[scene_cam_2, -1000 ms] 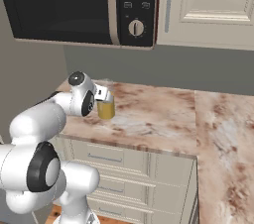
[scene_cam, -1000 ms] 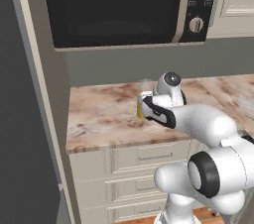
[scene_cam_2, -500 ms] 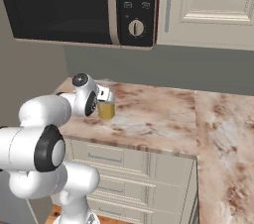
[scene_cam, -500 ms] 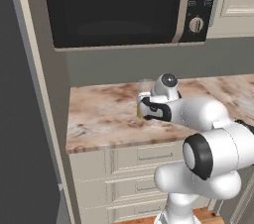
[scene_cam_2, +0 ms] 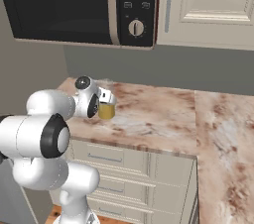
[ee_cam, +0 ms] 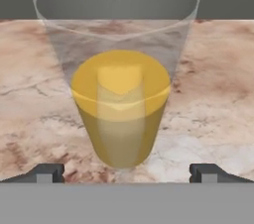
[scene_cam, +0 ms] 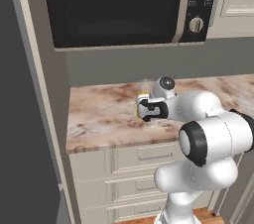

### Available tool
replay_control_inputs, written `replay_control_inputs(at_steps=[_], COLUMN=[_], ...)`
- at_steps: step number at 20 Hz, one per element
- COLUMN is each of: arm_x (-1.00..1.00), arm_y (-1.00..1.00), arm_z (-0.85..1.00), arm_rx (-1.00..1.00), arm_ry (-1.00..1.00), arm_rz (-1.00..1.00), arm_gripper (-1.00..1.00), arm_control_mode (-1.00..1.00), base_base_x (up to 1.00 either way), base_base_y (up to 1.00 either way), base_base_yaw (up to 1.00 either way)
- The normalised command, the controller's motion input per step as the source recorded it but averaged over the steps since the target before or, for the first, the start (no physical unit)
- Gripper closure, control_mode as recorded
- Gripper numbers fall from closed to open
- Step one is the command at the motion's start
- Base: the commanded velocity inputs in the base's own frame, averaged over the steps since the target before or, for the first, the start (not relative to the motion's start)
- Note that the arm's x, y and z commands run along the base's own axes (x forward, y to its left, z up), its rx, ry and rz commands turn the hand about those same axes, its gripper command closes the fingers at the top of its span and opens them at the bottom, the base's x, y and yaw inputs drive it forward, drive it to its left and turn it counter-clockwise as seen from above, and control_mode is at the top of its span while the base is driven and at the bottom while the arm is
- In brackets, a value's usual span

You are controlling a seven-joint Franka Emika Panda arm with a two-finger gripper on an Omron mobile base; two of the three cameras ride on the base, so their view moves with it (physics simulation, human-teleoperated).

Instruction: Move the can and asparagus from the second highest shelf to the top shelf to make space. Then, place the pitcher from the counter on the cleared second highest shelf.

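Note:
The pitcher (ee_cam: 120,99), clear and half full of orange-yellow liquid, stands upright on the mottled stone counter (scene_cam: 99,114). It rises close in front of my gripper (ee_cam: 126,172) in the hand view. The two fingertips (ee_cam: 47,172) stand wide apart, one on each side of its base, and do not touch it. My gripper (scene_cam: 144,109) is open, level with the lower part of the pitcher (scene_cam: 145,87). From the right, the pitcher (scene_cam_2: 106,112) shows just past the gripper (scene_cam_2: 104,100). The can, the asparagus and both shelves are out of view.
A black microwave (scene_cam: 119,5) hangs low over the counter (scene_cam_2: 158,114). Cream drawers (scene_cam: 144,154) sit under the counter. A tall dark grey panel (scene_cam: 25,119) bounds the counter on the left. A cream wall cabinet (scene_cam_2: 208,5) hangs right of the microwave (scene_cam_2: 74,5).
The hand has eased a little closer to the pitcher and the elbow has swung upward. The jaws have stayed open and the pitcher has not moved.

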Motion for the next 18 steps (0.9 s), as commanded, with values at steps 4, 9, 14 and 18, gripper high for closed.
replay_control_inputs(at_steps=[4, 9, 14, 18], arm_x=[0.24, 0.25, 0.24, 0.20], arm_y=[0.00, 0.00, 0.00, 0.00], arm_z=[-0.09, -0.07, -0.08, -0.12], arm_rx=[0.00, 0.00, 0.00, 0.00], arm_ry=[-0.01, -0.01, -0.01, -0.04], arm_rz=[0.00, 0.00, 0.00, 0.00], arm_gripper=[-1.00, -1.00, -1.00, -1.00], arm_control_mode=[-1.00, -1.00, -1.00, -1.00], base_base_x=[0.00, 0.00, 0.00, 0.00], base_base_y=[0.00, 0.00, 0.00, 0.00], base_base_yaw=[0.00, 0.00, 0.00, 0.00])
